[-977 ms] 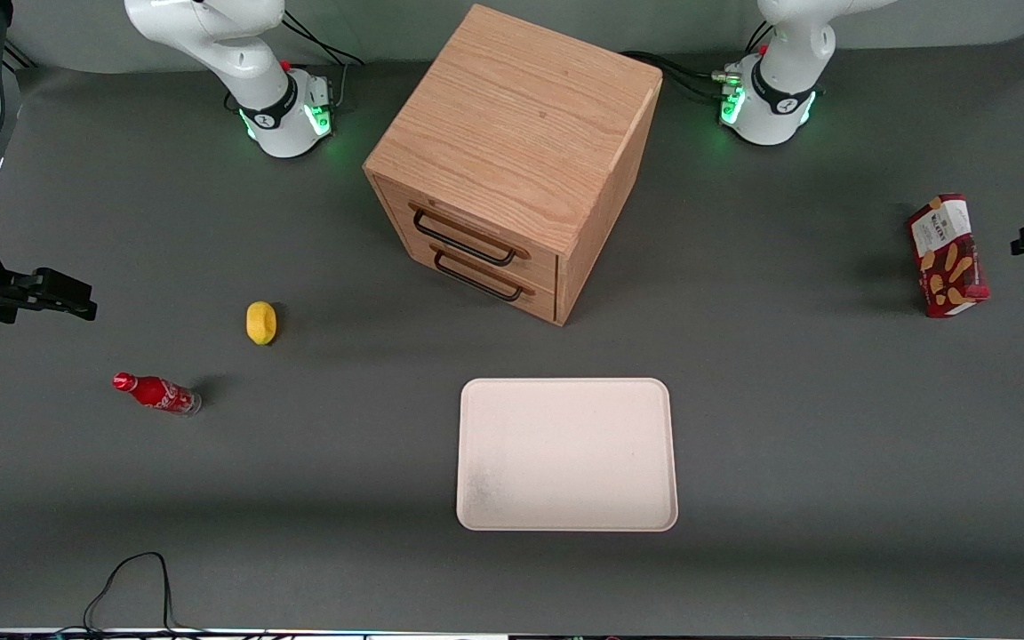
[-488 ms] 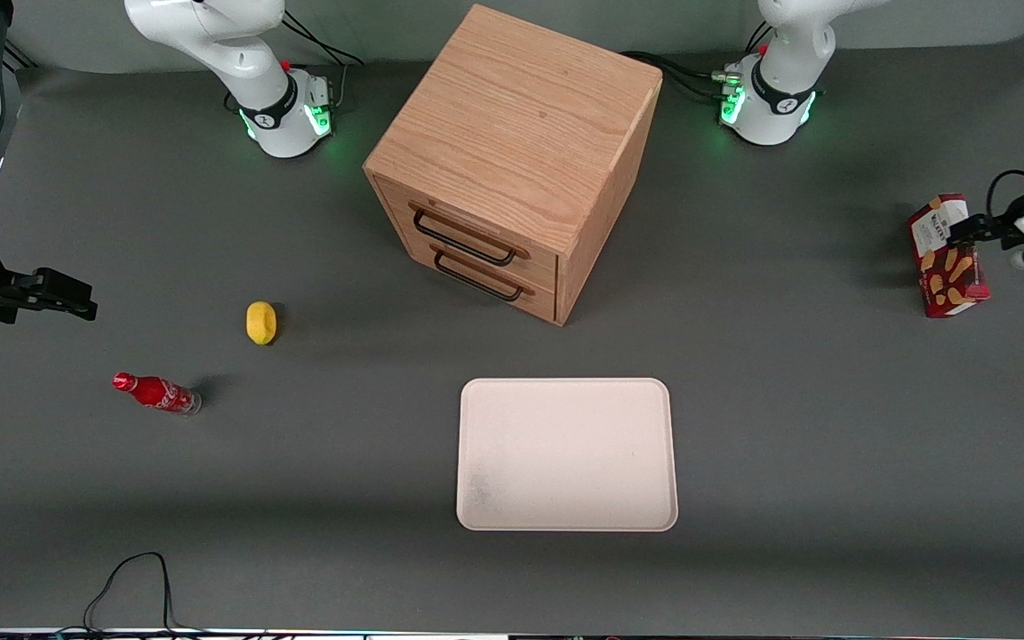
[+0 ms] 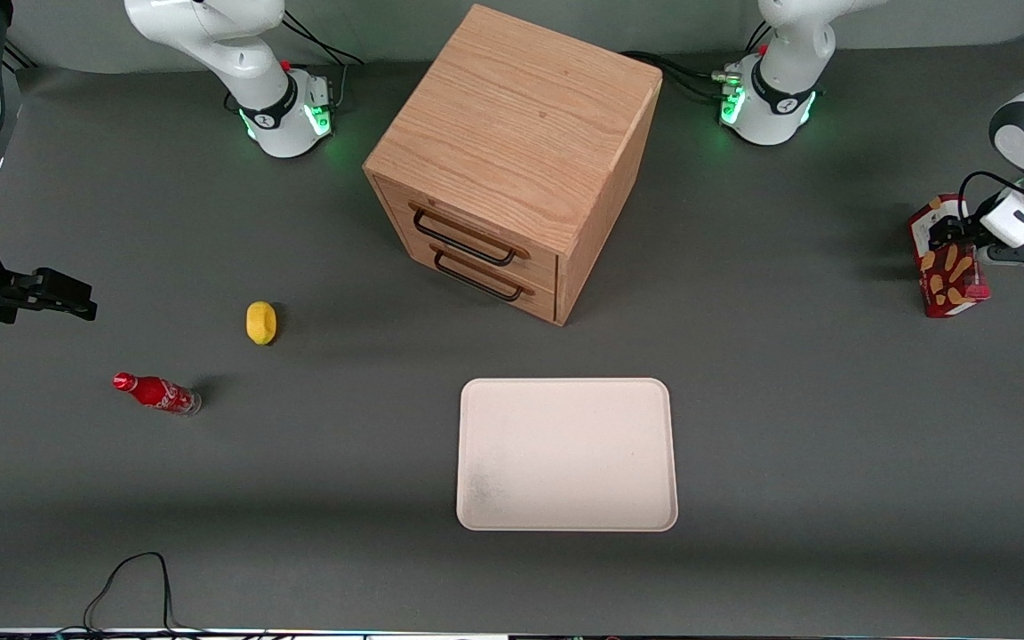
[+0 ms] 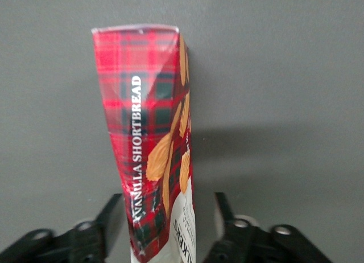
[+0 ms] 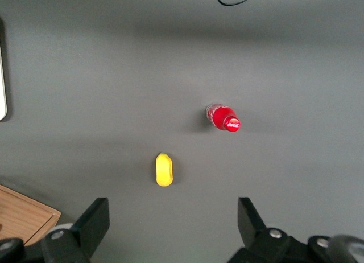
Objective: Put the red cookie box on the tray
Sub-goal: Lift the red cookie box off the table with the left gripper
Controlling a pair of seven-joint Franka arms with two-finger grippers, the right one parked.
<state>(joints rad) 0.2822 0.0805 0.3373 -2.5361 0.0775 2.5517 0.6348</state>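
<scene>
Gripper (image 4: 170, 229) is spread wide astride red cookie box (image 4: 151, 143); box standing on its narrow side, toppling is risked if nudged; tray (image 3: 565, 453) lies at 8 o'clock

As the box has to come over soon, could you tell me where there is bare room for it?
The tray lies bare. Open table borders it toward the red cookie box, where the hand straddles it, fingers open.

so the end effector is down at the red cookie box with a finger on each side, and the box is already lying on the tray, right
Not quite. The end effector does straddle the red cookie box, fingers open on either side, but the box is not on the tray. The front view shows it standing on the grey table toward the working arm's end, well apart from the tray.
</scene>
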